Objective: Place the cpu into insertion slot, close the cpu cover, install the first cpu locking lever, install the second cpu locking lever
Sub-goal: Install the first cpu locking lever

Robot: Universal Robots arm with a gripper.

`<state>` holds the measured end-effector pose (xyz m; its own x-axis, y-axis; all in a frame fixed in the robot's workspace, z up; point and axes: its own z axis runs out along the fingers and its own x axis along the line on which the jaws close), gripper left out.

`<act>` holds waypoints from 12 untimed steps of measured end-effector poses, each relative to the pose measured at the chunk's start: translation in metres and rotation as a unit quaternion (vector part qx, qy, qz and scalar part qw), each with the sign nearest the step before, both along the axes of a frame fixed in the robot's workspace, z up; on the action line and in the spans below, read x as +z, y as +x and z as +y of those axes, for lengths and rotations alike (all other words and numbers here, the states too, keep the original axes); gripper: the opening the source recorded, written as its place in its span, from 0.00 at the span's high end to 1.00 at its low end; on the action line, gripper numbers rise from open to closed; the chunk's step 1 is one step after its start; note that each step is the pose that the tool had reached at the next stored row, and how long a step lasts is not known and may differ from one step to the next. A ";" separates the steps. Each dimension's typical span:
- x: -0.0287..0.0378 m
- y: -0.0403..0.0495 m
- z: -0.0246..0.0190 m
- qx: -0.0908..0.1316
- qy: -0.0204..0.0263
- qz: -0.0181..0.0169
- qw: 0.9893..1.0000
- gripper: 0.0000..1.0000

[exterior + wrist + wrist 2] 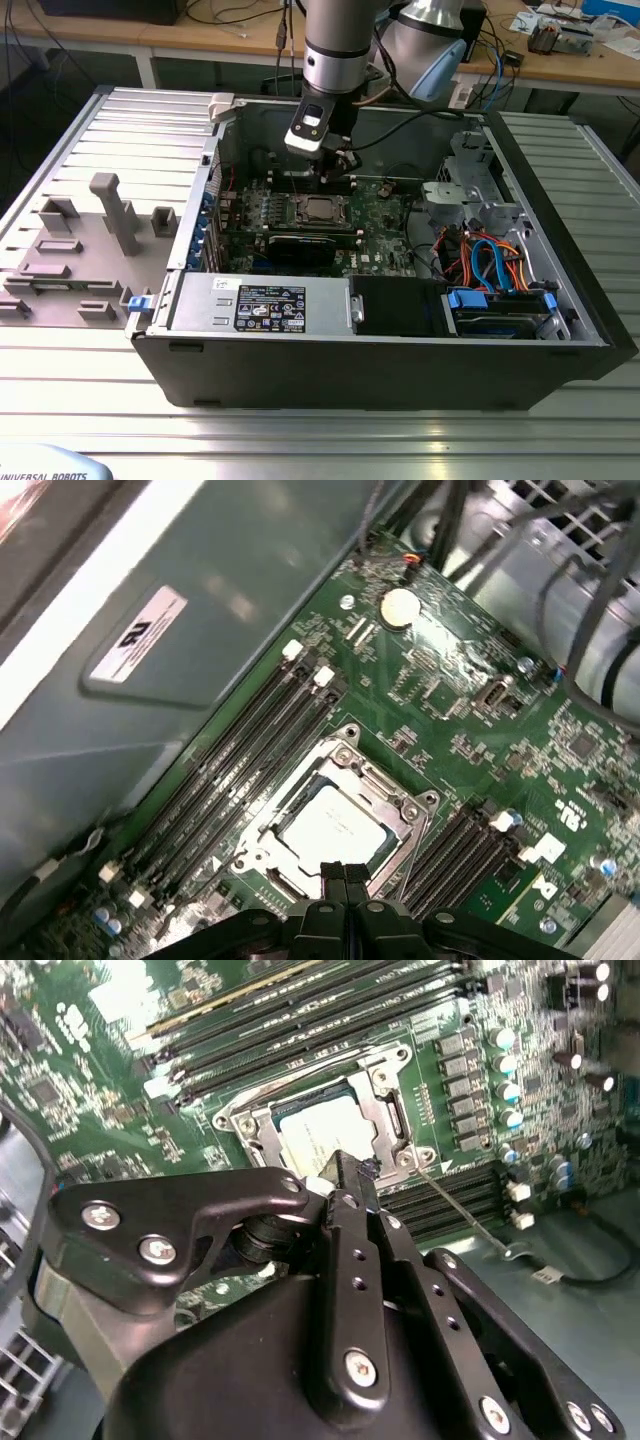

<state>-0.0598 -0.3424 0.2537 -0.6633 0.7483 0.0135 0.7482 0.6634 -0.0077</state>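
Inside the open computer case [350, 372], your gripper [322, 178] hangs just above the green motherboard [388, 215], close over the insertion slot [282, 882]. In the first wrist view its two fingers are pressed together with nothing between them, the tips at the socket's edge. The cpu [335, 828] sits in the slot. The cpu cover [365, 780] lies flat around it, and the dull metal top shows through its window. Long black memory slots [240, 770] flank the socket on two sides, and a coin battery [400, 607] lies further off on the board.

In the second wrist view the gripper's own black body hides the socket's near edge. A thin locking lever [455, 1200] slants out from one corner over the neighbouring slots. A labelled power supply [265, 303] and a bundle of blue and orange cables [490, 262] fill the case's front.
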 end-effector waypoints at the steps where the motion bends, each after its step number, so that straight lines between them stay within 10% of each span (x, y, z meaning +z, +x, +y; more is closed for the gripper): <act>1: 0.0000 0.0000 0.0000 0.013 0.000 0.000 1.000 0.89; 12: 0.0000 -0.0035 0.0000 0.039 0.000 -0.004 0.999 0.89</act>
<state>-0.0633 -0.3423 0.2537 -0.7193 0.6946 0.0079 0.6947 0.7193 -0.0018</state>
